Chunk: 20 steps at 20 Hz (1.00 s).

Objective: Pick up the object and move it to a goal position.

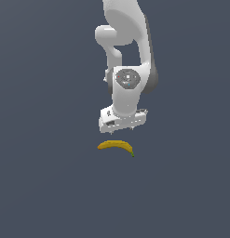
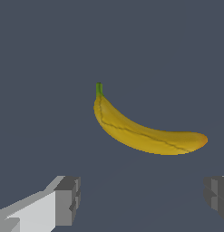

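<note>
The object, a small curved yellow banana (image 1: 116, 146), lies flat on the dark grey floor (image 1: 46, 186) with its green stem tip toward the exterior view's right and its orange-brown end toward the left. The wrist view shows the banana (image 2: 143, 131) whole, lying ahead of the fingers and not between them. My gripper (image 1: 121, 129) hangs just above and slightly behind the banana, apart from it. It is open: the two grey fingertips (image 2: 68, 199) stand wide apart in the wrist view with nothing between them.
The white arm (image 1: 128, 56) rises behind the gripper. Around the banana there is only the plain dark grey floor (image 2: 41, 68); no goal marker shows.
</note>
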Each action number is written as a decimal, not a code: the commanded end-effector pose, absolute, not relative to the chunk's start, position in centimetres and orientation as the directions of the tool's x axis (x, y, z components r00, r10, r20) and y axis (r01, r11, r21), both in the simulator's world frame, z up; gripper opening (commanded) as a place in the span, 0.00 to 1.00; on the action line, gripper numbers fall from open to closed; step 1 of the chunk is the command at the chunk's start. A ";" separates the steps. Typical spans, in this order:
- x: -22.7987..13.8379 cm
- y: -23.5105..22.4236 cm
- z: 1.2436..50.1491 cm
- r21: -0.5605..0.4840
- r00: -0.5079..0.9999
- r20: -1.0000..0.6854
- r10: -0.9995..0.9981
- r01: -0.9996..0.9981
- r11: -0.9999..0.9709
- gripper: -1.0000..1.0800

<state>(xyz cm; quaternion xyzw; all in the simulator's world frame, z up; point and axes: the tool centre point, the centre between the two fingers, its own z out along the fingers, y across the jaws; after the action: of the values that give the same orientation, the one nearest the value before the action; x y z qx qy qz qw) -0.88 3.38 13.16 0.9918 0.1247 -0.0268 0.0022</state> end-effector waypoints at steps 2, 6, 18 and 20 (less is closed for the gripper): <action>-0.7 3.2 12.7 -0.004 0.947 -0.052 0.316 0.316 -0.949 0.96; -0.4 2.9 12.1 -0.006 0.910 -0.048 0.412 0.412 -0.911 0.96; 0.4 2.2 10.2 -0.010 0.729 -0.035 0.683 0.683 -0.730 0.96; 0.5 2.1 9.9 -0.011 0.691 -0.032 0.722 0.722 -0.692 0.96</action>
<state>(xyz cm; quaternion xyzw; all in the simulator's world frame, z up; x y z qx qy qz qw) 0.44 2.17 10.12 0.9277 0.3729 -0.0178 0.0015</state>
